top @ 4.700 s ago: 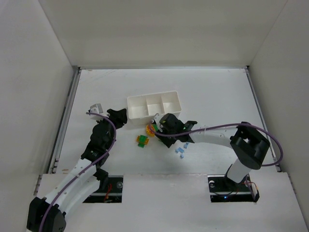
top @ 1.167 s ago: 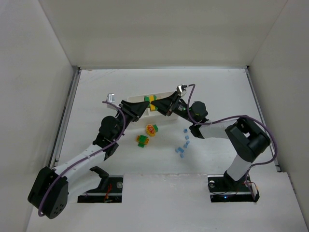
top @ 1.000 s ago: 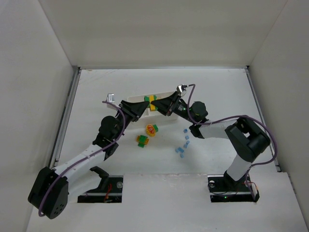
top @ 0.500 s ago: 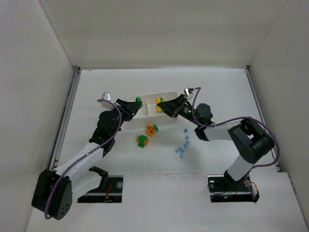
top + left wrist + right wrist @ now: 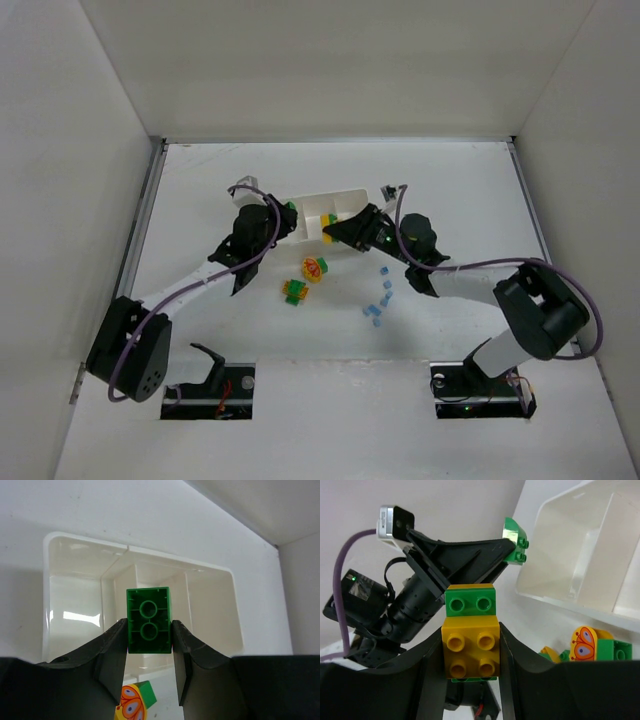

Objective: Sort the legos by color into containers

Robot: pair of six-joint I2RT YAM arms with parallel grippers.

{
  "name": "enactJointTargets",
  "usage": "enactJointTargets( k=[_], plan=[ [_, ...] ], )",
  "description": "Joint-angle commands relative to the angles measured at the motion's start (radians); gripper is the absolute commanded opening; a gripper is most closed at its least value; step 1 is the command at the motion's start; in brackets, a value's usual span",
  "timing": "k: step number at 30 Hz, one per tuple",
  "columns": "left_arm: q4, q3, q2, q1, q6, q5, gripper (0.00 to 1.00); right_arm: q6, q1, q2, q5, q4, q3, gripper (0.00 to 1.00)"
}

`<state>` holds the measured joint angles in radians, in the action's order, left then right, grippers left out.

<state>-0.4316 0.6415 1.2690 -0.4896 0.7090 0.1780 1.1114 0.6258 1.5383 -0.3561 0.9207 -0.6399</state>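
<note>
Green lego (image 5: 148,620): a small brick, its hollow underside facing the left wrist camera. We find it held off the desk (image 5: 450,180) at the left end of the tray (image 5: 47,580).
Left gripper (image 5: 283,212): clamped on the green lego, one finger against each long side.
Green-and-orange cluster (image 5: 294,291): lying on the desk on the near side of the tray, about midway between the left and right edges.
Butterfly cluster (image 5: 315,267): a yellow piece printed with a butterfly, joined to green. It lies on the desk just beside the green-and-orange cluster, on its far-right side, between that cluster and the tray.
Tray: white, with three compartments in a row, lying toward the far edge near mid-width. In the left wrist view the green lego lines up with the wall between the left and middle compartments, and we cannot tell which of the two lies beneath it.
Yellow-and-green cluster (image 5: 471,635): a yellow four-stud brick with a green two-stud brick joined at one end, studs toward the right wrist camera. It is held in the air at the near side of the tray's middle.
Right gripper (image 5: 330,225): closed on the yellow-and-green cluster, one finger on each side. Its tips point toward the left gripper, near it but apart.
Pale blue legos (image 5: 385,296): several small bricks scattered on the desk, right of the two lying clusters and apart from the tray.
</note>
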Motion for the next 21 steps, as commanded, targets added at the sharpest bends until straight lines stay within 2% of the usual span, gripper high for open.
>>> enactJointTargets(
  k=[1, 5, 11, 16, 21],
  plan=[
    [0.013, 0.060, 0.015, -0.014, -0.081, 0.084, 0.15, -0.155, 0.031, -0.064, 0.075, -0.138, -0.044, 0.21],
    [0.022, 0.072, 0.035, -0.017, -0.098, 0.107, 0.17, -0.229, 0.061, -0.098, 0.131, -0.232, -0.064, 0.22],
    [0.016, 0.089, 0.058, -0.017, -0.108, 0.107, 0.18, -0.248, 0.082, -0.104, 0.140, -0.249, -0.069, 0.22],
    [0.013, 0.089, 0.058, -0.011, -0.105, 0.110, 0.32, -0.248, 0.084, -0.104, 0.141, -0.246, -0.064, 0.22],
    [0.021, 0.084, 0.020, -0.008, -0.098, 0.112, 0.39, -0.248, 0.084, -0.106, 0.137, -0.246, -0.067, 0.22]
  ],
)
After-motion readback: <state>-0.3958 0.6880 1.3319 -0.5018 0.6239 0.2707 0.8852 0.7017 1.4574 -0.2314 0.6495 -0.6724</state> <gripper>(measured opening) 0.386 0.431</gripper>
